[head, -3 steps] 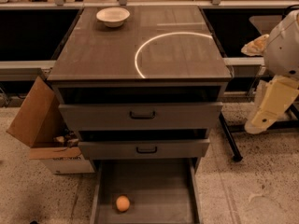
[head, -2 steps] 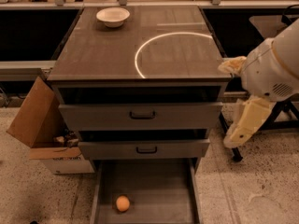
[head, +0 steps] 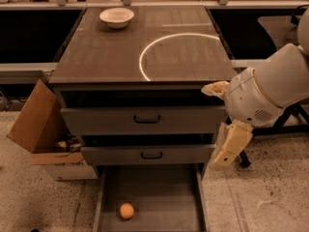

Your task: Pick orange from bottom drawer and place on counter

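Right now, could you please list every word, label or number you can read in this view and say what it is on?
Nothing can be read as text.
Cardboard box: a dark printed line on its lower front, too blurred to read.
Counter: only a pale curved arc, no lettering.
Gripper, hanging right of the drawers: no visible marking.

The dark glossy bench carries a white bowl at its back left corner and bears a pale curved arc. The end effector hangs below its right edge, beside the drawers.
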Controlling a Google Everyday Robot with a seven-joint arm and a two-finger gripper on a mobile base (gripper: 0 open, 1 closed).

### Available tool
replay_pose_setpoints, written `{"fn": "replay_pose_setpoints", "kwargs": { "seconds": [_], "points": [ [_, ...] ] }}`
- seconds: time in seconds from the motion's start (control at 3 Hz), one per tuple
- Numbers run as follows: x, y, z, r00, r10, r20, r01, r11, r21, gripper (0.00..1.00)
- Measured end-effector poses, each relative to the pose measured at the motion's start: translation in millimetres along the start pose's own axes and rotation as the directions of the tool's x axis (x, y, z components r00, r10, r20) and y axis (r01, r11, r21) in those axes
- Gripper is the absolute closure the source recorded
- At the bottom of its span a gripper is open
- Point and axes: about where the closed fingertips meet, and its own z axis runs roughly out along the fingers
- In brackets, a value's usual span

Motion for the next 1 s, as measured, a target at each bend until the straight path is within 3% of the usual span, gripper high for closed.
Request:
{"fn": "replay_pose_setpoints", "kwargs": {
  "seconds": [0.33, 0.67, 1.0],
  "points": [
    [0.6, 1.7, 19.7, 0.998, -0.023, 0.053, 0.024, 0.9993, -0.029, 0.00],
    [3.7, 10.1, 95.4, 0.982, -0.055, 0.181, 0.073, 0.9931, -0.092, 0.00],
    [6.1, 16.6, 144.9, 0.970, -0.063, 0.234, 0.095, 0.9875, -0.126, 0.00]
  ]
}}
